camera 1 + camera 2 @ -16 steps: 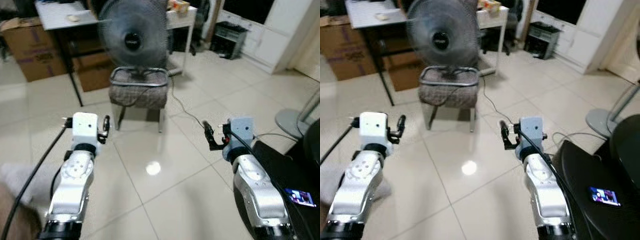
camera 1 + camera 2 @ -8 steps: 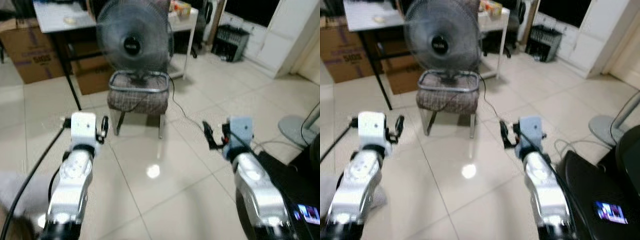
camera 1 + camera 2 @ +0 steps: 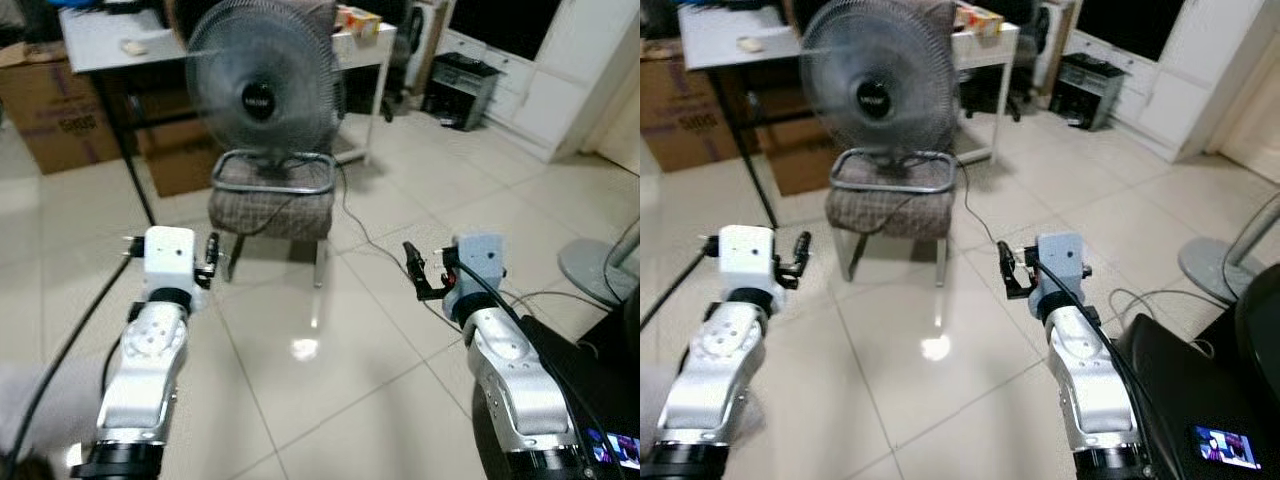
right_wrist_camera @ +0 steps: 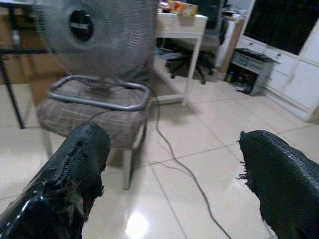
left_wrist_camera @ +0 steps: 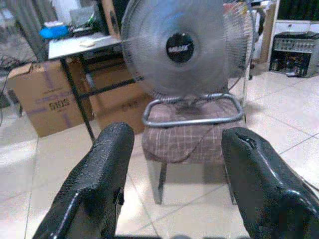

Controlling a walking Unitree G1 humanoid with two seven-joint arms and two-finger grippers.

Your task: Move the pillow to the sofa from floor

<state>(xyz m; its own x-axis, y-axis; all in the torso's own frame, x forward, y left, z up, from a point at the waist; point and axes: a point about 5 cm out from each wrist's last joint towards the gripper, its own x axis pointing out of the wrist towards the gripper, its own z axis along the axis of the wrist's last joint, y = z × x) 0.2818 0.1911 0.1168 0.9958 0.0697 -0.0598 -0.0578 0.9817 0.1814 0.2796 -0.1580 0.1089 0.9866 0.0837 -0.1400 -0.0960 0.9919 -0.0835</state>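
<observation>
Eye views: I hold both silver arms over glossy tiles; round mesh fan (image 3: 258, 95) sits on plaid stool (image 3: 268, 198); soft grey pillow (image 3: 40, 410) on floor, bottom left. Wrist views: left gripper (image 5: 172, 164) and right gripper (image 4: 174, 164), 2 black fingers each, spread wide, empty.

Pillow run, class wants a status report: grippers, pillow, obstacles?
Left gripper and right gripper open, raised, holding nothing. Pillow on floor, bottom left. Ahead: fan on stool, cord across tiles.

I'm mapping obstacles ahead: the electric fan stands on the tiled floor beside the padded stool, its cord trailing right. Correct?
Not quite. The electric fan stands on the padded stool, not on the floor beside it, as the left eye view shows. Its cord does trail right across the tiled floor.
</observation>
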